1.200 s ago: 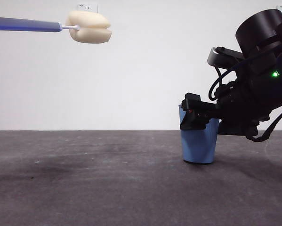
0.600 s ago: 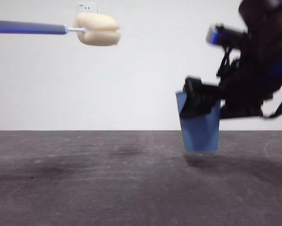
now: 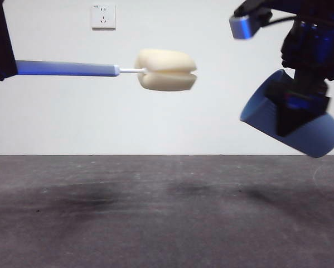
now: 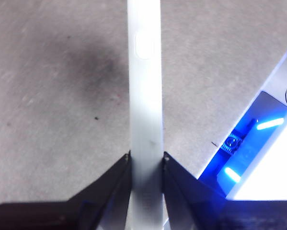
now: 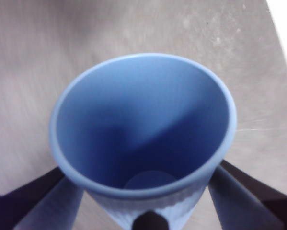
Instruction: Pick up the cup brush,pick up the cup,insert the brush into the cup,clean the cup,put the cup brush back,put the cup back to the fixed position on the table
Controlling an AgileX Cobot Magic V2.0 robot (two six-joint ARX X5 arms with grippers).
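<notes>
The cup brush (image 3: 105, 70) hangs level in the air at the upper left of the front view, its cream sponge head (image 3: 166, 70) pointing right. My left gripper (image 4: 146, 160) is shut on the brush's pale handle (image 4: 145, 96). The blue cup (image 3: 261, 114) is lifted high at the right and tipped, its mouth facing left toward the sponge with a gap between them. My right gripper (image 5: 143, 191) is shut on the cup (image 5: 143, 129), whose empty inside shows in the right wrist view. The table (image 3: 155, 212) lies well below both.
A white wall socket (image 3: 103, 16) sits on the back wall at the upper left. The right arm's dark body (image 3: 311, 39) fills the upper right corner. In the left wrist view a lit blue part (image 4: 244, 153) shows at one side.
The right gripper has lifted the cup off the table and tipped it so the mouth faces left. The brush has moved right and slightly down, toward the cup.
</notes>
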